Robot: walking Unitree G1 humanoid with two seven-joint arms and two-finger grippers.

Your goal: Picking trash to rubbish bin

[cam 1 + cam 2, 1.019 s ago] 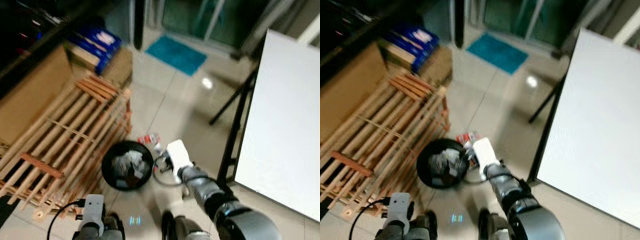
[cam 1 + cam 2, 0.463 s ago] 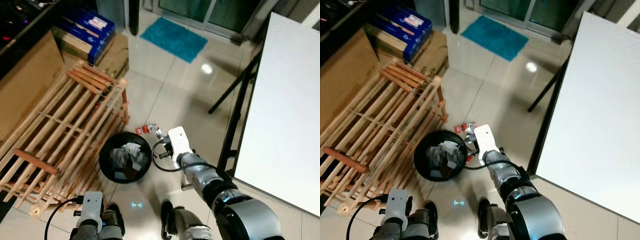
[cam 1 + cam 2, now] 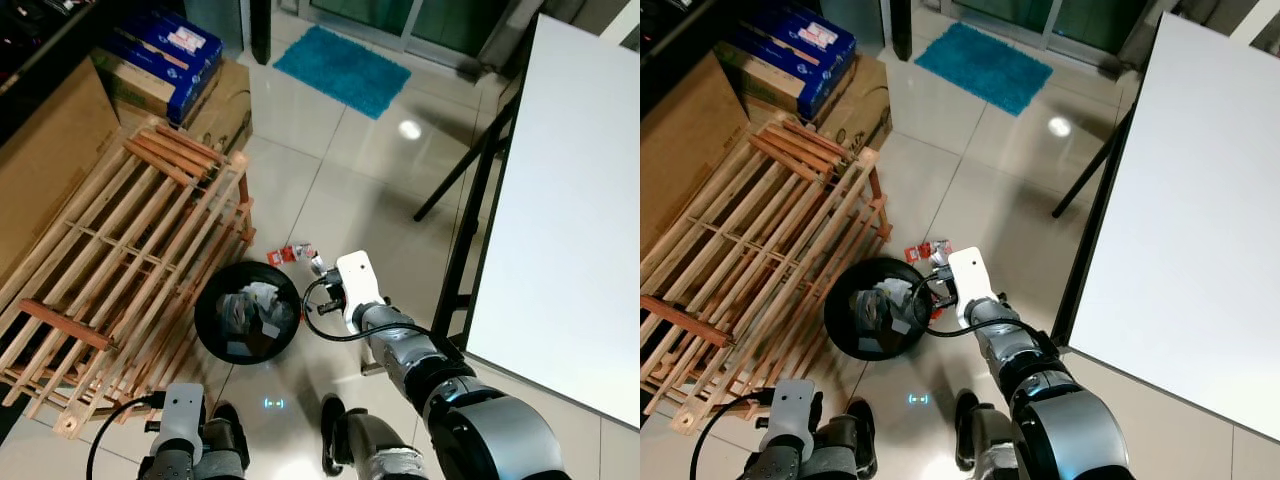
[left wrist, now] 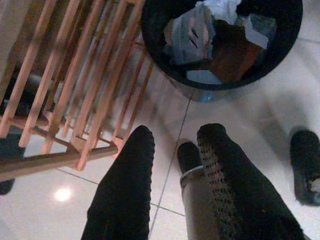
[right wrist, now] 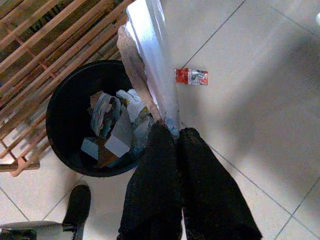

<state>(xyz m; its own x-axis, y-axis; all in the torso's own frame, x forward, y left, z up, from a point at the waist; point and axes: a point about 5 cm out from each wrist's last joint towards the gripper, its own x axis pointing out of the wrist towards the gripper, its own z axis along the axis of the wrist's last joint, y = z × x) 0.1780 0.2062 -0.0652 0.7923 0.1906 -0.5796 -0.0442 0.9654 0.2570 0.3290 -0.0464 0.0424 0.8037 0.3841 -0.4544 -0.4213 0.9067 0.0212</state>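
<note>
The right tool [image 5: 169, 131], clamped on a crinkled silver plastic wrapper [image 5: 150, 55], should centre over the round black rubbish bin [image 5: 65, 107] before letting go.

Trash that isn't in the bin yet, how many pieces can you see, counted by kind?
Silver wrapper pinched in the right gripper, beside the black bin: 1
Red wrappers lying on the floor tiles: 2
Total: 3
</note>
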